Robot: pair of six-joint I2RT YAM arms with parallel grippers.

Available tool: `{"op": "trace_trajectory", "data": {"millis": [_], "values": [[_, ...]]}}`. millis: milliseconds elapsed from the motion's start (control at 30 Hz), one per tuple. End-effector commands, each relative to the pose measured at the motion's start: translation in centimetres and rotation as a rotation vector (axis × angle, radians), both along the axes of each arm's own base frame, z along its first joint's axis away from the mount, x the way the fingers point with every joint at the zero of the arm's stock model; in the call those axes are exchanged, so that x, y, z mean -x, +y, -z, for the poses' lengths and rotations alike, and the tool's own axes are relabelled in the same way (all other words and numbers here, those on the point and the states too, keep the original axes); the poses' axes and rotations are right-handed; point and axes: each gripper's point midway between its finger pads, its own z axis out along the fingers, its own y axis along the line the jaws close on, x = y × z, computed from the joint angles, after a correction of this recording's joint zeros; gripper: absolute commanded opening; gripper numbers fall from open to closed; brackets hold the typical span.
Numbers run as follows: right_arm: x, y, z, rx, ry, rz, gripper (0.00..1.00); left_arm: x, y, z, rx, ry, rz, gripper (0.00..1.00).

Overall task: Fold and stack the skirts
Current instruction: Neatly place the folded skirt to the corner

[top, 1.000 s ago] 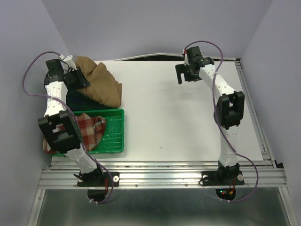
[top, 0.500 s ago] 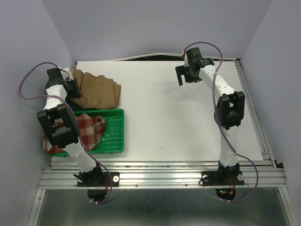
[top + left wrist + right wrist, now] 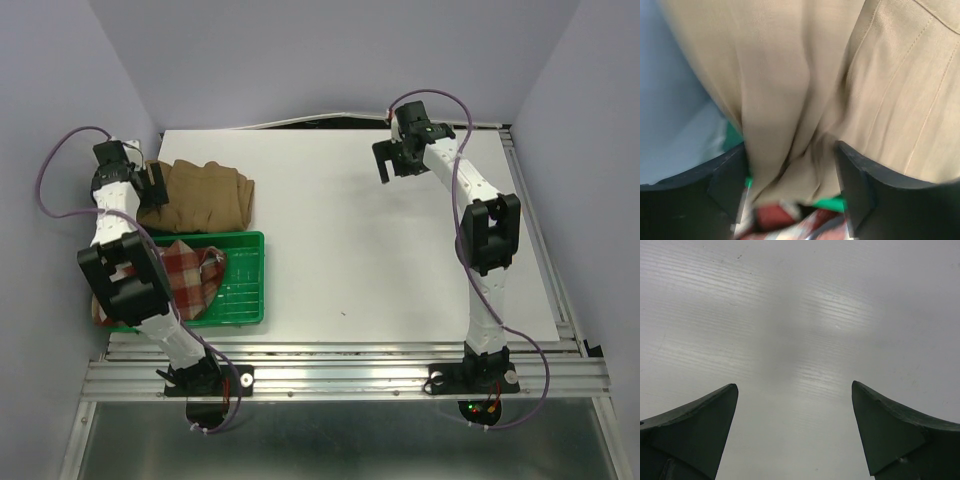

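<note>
A tan-brown skirt (image 3: 203, 195) lies folded flat at the table's back left, just behind the green tray. My left gripper (image 3: 150, 184) hovers at its left edge, open. In the left wrist view the tan skirt (image 3: 805, 75) fills the frame, and loose folds of it lie between the wide-apart fingers of the left gripper (image 3: 790, 146) without being pinched. A red-orange-white plaid skirt (image 3: 182, 281) lies bunched in the tray and spills over its left rim; a strip of it (image 3: 785, 220) shows below the tan cloth. My right gripper (image 3: 386, 163) hangs open over bare table at the back right, and the right gripper (image 3: 795, 386) holds nothing.
The green plastic tray (image 3: 245, 285) stands at the front left, near the left arm's base. A purple wall runs close along the left side by the left gripper. White table (image 3: 360, 250) stretches between the tray and the right arm.
The left gripper lowered the raised tan skirt onto the spot behind the tray, covering the dark cloth there, drew left and opened. The right arm stayed still.
</note>
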Motion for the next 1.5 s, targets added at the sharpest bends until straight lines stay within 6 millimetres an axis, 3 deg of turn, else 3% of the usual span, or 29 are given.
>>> {"op": "trace_trajectory", "data": {"millis": [0,67,200,300,400,500,600,867,967,1067,1200,1267,1300,1400,1433,1467], "values": [[0.6,0.0,-2.4,-0.017,-0.033,-0.035,1.0,1.8,2.2,-8.5,-0.173,-0.132,-0.068,0.92],[0.9,0.2,-2.0,-0.025,-0.018,-0.045,1.0,2.2,2.4,-11.3,-0.221,-0.168,-0.057,0.92],[1.4,0.3,-1.7,-0.051,0.0,-0.072,1.0,2.1,1.9,-13.7,-0.253,-0.179,0.012,0.89],[2.1,0.6,-1.5,-0.126,0.033,-0.106,1.0,1.0,-0.2,-14.9,-0.202,-0.215,0.131,0.89],[3.2,0.2,-0.7,-0.185,0.08,-0.106,1.0,-0.4,-3.2,-13.8,-0.078,-0.209,0.254,0.85],[4.5,0.0,0.5,-0.211,0.128,-0.111,1.0,-1.5,-3.9,-12.6,-0.009,-0.195,0.266,0.8],[6.0,0.1,1.0,-0.251,0.164,-0.134,1.0,-2.4,-3.3,-9.1,0.013,-0.116,0.223,0.78],[8.7,-2.2,2.6,-0.287,0.236,-0.091,1.0,-2.5,2.5,-2.4,-0.123,0.05,-0.029,0.74],[9.3,-2.6,2.6,-0.289,0.234,-0.086,1.0,-2.6,2.8,0.2,-0.111,0.092,-0.046,0.75],[9.6,-2.6,2.4,-0.289,0.232,-0.093,1.0,-3.0,1.9,1.1,-0.064,0.093,-0.012,0.79],[9.5,-3.7,1.8,-0.283,0.216,-0.08,1.0,-3.7,1.0,-1.1,-0.025,0.027,0.012,0.84],[9.3,-4.4,1.3,-0.296,0.201,-0.067,1.0,-3.8,1.2,-4.9,-0.068,-0.056,-0.001,0.86],[9.1,-4.7,1.0,-0.303,0.191,-0.063,1.0,-3.5,1.3,-7.9,-0.101,-0.12,-0.011,0.88],[8.5,-5.5,0.1,-0.339,0.169,-0.047,1.0,-3.2,1.5,-13.2,-0.165,-0.235,-0.014,0.94],[8.1,-6.4,-0.6,-0.354,0.149,-0.025,1.0,-3.2,0.8,-16.2,-0.181,-0.292,0.029,0.95],[7.8,-6.6,-1.0,-0.377,0.137,-0.026,1.0,-3.3,0.0,-17.5,-0.184,-0.315,0.072,0.96]]}}
